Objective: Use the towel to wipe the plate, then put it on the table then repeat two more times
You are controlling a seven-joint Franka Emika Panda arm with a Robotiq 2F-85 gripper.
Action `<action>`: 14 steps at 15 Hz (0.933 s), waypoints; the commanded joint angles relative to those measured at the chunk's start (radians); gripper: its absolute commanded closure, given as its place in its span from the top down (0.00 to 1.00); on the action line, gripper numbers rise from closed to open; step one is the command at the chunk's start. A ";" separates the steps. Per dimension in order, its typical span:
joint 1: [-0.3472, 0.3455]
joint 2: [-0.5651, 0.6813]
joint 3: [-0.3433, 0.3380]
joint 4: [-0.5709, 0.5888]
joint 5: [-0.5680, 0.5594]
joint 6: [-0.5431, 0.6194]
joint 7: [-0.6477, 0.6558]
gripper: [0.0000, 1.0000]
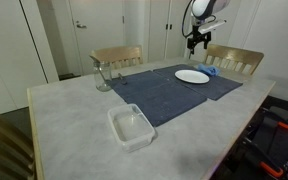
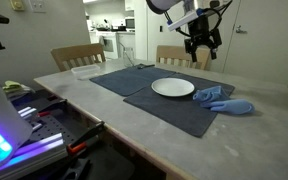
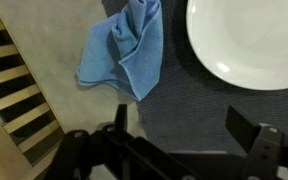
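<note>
The light-blue towel (image 3: 124, 50) lies crumpled, half on the dark-blue mat and half on the table (image 1: 74, 115), right beside the white plate (image 3: 249, 40). In the first exterior view the towel (image 2: 224, 100) (image 1: 210, 71) sits just past the plate (image 2: 172, 88) (image 1: 192, 76). My gripper (image 2: 202, 47) (image 1: 196, 42) hangs in the air well above them. In the wrist view the gripper (image 3: 184, 125) stands open over bare mat, with nothing between its fingers (image 3: 246, 130).
The dark-blue mat (image 1: 164, 92) covers the table's middle. A clear plastic container (image 1: 131, 127) stands near the front edge and a glass jar (image 1: 102, 75) at the mat's corner. Wooden chairs (image 1: 234, 60) (image 1: 117, 57) stand behind the table.
</note>
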 commanded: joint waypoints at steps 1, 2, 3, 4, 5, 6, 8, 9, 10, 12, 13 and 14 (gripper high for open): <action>-0.032 0.104 -0.003 0.137 0.051 -0.034 -0.034 1.00; -0.041 0.126 -0.002 0.166 0.066 -0.044 -0.039 1.00; -0.056 0.151 0.000 0.199 0.089 -0.061 -0.046 1.00; -0.071 0.172 0.003 0.228 0.111 -0.079 -0.053 1.00; -0.086 0.191 0.004 0.258 0.134 -0.108 -0.062 1.00; -0.100 0.207 0.005 0.284 0.155 -0.136 -0.068 1.00; -0.125 0.238 0.004 0.338 0.188 -0.198 -0.078 1.00; -0.138 0.252 0.002 0.363 0.200 -0.228 -0.080 1.00; -0.151 0.266 0.003 0.387 0.213 -0.256 -0.081 1.00; -0.181 0.290 0.006 0.429 0.240 -0.313 -0.088 1.00; -0.193 0.300 0.005 0.445 0.250 -0.334 -0.090 1.00; -0.205 0.311 0.005 0.462 0.260 -0.360 -0.092 1.00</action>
